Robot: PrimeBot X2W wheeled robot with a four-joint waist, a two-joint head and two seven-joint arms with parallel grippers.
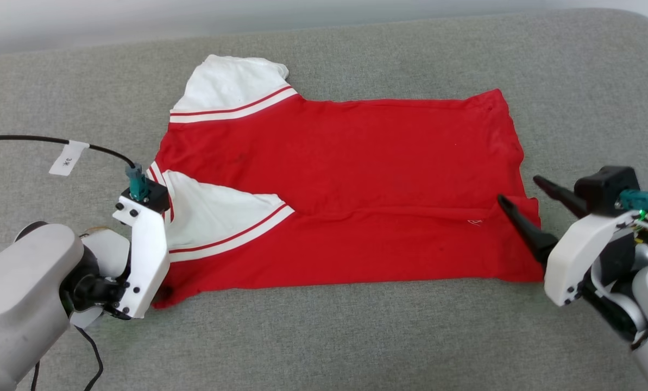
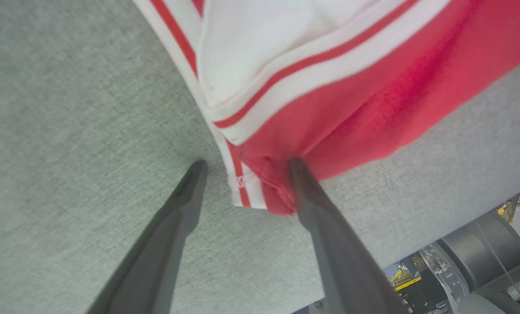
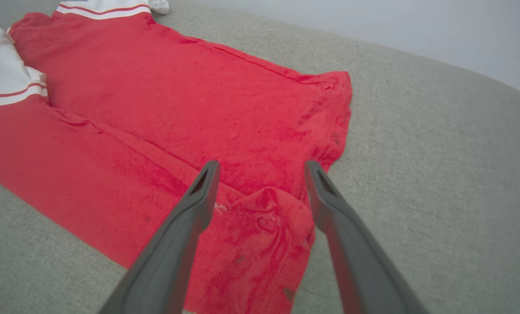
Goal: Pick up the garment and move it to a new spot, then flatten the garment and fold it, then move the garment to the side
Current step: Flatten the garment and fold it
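The garment [image 1: 345,179] is a red T-shirt with white, red-striped sleeves, spread flat on a grey cushion, its near long edge folded over toward the middle. My left gripper [image 2: 247,162] is open. Its fingers straddle the garment's [image 2: 351,87] near left corner, where the striped trim and a red hem meet, and one fingertip rests against the red fabric. In the head view the white wrist housing [image 1: 142,244] covers that corner. My right gripper [image 1: 518,189] is open at the garment's near right corner. Its fingers [image 3: 198,205] hover over rumpled red cloth [image 3: 260,226], gripping nothing.
The grey cushion [image 1: 324,336] runs wide in front of and to both sides of the shirt. A black cable with a white tag [image 1: 68,157] arcs over the left side. The cushion's front edge and the robot's base [image 2: 482,253] lie beyond the left gripper.
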